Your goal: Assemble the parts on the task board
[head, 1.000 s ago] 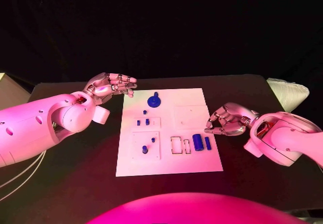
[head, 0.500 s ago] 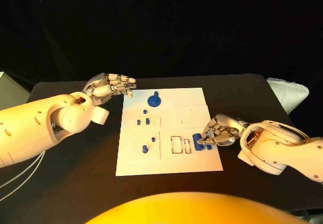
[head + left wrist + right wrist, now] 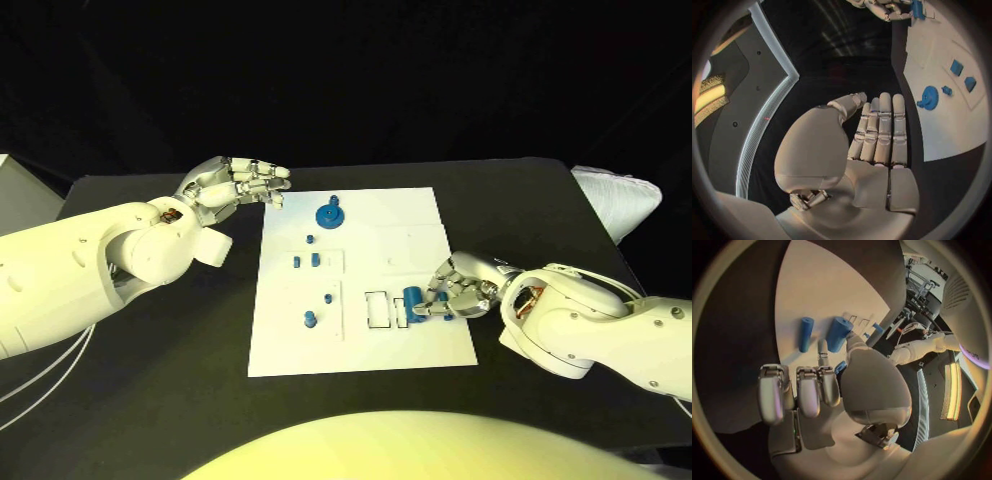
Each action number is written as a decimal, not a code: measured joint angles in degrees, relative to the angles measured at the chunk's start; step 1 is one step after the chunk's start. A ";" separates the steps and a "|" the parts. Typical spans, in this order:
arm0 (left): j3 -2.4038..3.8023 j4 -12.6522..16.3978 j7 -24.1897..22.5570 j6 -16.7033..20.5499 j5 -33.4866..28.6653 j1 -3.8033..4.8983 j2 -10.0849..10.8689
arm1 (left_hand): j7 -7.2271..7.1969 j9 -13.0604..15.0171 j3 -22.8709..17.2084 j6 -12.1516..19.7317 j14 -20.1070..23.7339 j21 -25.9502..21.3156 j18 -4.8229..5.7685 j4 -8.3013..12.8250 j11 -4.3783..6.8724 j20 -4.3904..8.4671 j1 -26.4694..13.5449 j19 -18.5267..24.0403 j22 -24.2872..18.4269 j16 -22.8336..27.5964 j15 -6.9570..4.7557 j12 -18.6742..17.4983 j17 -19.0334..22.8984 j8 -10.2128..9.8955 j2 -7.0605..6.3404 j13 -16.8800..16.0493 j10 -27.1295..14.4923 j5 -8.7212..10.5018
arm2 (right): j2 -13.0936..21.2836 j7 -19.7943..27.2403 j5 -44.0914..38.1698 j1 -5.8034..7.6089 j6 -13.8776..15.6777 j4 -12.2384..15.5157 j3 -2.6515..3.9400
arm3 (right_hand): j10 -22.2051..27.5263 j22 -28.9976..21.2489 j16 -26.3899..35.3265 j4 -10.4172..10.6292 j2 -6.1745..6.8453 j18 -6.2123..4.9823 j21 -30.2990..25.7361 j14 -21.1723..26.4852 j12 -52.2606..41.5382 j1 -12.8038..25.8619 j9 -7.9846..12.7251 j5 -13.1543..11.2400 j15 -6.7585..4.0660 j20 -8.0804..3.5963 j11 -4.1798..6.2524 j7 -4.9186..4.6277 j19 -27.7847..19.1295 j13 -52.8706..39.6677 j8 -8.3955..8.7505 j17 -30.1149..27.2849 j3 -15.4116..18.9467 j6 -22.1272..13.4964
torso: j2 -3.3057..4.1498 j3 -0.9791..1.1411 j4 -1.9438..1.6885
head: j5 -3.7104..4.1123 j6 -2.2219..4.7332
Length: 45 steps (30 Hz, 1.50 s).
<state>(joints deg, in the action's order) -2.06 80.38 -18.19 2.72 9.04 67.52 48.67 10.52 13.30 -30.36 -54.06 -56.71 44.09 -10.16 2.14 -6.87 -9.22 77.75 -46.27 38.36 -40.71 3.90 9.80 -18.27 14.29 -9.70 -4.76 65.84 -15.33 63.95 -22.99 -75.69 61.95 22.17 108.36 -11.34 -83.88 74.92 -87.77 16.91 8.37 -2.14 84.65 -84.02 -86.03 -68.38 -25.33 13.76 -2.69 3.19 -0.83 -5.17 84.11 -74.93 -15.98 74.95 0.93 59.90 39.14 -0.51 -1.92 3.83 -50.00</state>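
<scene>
A: What's at the upper left of the head view?
B: The left hand (image 3: 235, 182), fingers extended side by side, holding nothing, off the task board's (image 3: 382, 350) corner.
A: And centre?
B: The board, blue parts on it.
A: Right?
B: The right hand (image 3: 459, 288) at the thick cylinder (image 3: 414, 298); whether it's grasped, I cannot tell.

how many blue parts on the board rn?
8. Round part at the far edge; small peg just nearer; pair below it; two on the near-left panel; cylinder and bar by the right hand, which may hide more.
</scene>
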 measured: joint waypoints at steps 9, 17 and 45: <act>0.00 0.08 0.38 -0.46 -0.04 -0.01 0.18 | 0.00 -0.07 0.00 0.00 0.00 -0.26 0.00 0.00 0.00 0.00 -0.38 0.00 -0.01 0.22 0.00 -0.22 -0.11 0.00 0.38 0.00 0.00 0.00 | -2.91 -3.43 -2.55 -0.62 0.00 -1.25 0.16 | 0.00 -0.01 0.00 0.17 0.02 0.00 0.00 0.00 0.00 7.40 -0.18 -1.45 0.00 0.00 0.00 0.07 0.00 0.01 -1.53 -0.01 6.88 -0.30 | 0.02 -0.01 -0.04 | 0.11 0.00; 0.00 0.13 0.84 -0.95 -0.08 -0.01 0.25 | 0.00 -0.07 0.00 0.00 0.00 -0.26 0.00 0.00 0.00 0.00 -0.38 0.00 -0.01 0.22 0.00 -0.22 -0.11 0.00 0.38 0.00 0.00 0.00 | -4.77 -5.62 -4.24 -0.66 0.52 -1.72 0.27 | 0.01 -0.01 0.00 0.15 -0.51 -0.01 0.21 0.00 0.00 6.88 -0.18 -1.18 0.00 0.00 0.00 0.22 0.00 0.02 -1.52 -0.01 6.87 -0.13 | 0.02 -0.07 -0.07 | 0.25 -0.01; 0.00 0.09 1.67 -1.46 -0.13 -0.01 0.17 | 0.00 -0.12 0.16 0.00 0.00 -0.50 0.00 -0.16 0.00 0.00 -0.38 0.00 -0.11 0.30 0.00 -0.21 -0.21 -0.23 0.38 0.00 0.00 0.00 | -3.66 -5.44 3.10 0.90 6.22 1.67 0.33 | -0.23 0.02 -0.22 -0.17 -1.53 0.89 2.65 -0.01 -0.66 -5.97 2.04 6.85 -0.82 -0.62 0.57 -0.32 -0.21 0.03 -1.78 -0.02 -4.99 -0.47 | -0.08 -0.04 0.08 | -0.03 -0.01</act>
<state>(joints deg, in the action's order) -2.05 80.48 -16.52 1.26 8.92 67.51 48.83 10.52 13.18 -30.20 -54.06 -56.71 43.59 -10.16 1.97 -6.87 -9.22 77.37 -46.27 38.25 -40.41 3.90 9.59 -18.47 14.07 -9.32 -4.76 65.84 -15.33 60.29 -28.42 -72.59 62.85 28.39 110.03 -11.01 -84.11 74.94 -87.99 16.74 6.84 -1.25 87.31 -84.03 -86.69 -74.36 -23.30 20.61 -3.50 2.56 -0.27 -5.49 83.90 -74.90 -17.76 74.92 -4.06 59.43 39.07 -0.55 -1.85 3.80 -50.01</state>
